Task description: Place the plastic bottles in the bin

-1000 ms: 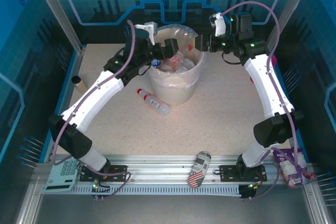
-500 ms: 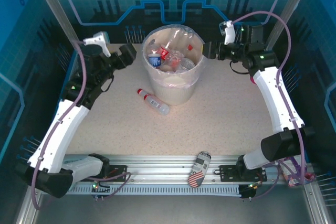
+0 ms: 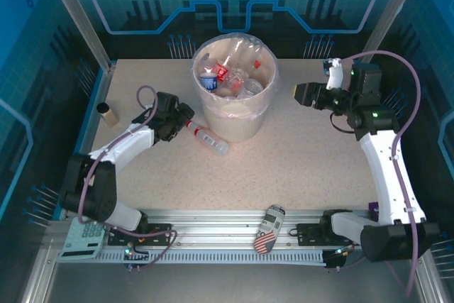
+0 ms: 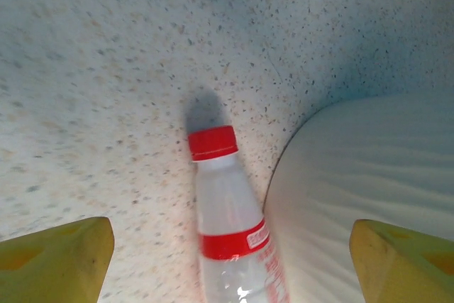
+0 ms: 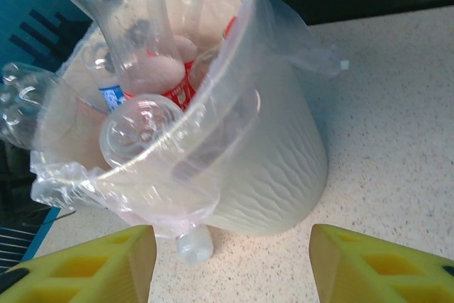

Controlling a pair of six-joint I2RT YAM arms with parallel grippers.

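Top external: left tool [image 3: 184, 117] now down beside the loose bottle [image 3: 208, 138].

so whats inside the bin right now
The bin, lined with a clear bag, holds a heap of clear plastic bottles, mostly red labels, plus one blue-labelled bottle. The top ones cover whatever lies beneath, so the bin's bottom and the full count are hidden.

Down on the metal rail [image 3: 213, 219] at the near edge there's 1 stars-and-stripes can [image 3: 268, 229] lying tilted across the slots, and over at the rail's left end a pale calculator [image 3: 84, 237] sits with its keys facing up. Out on the speckled tabletop [image 3: 305, 161], near the left edge, 1 small brown tube [image 3: 106, 113] rests by itself, well apart from both.
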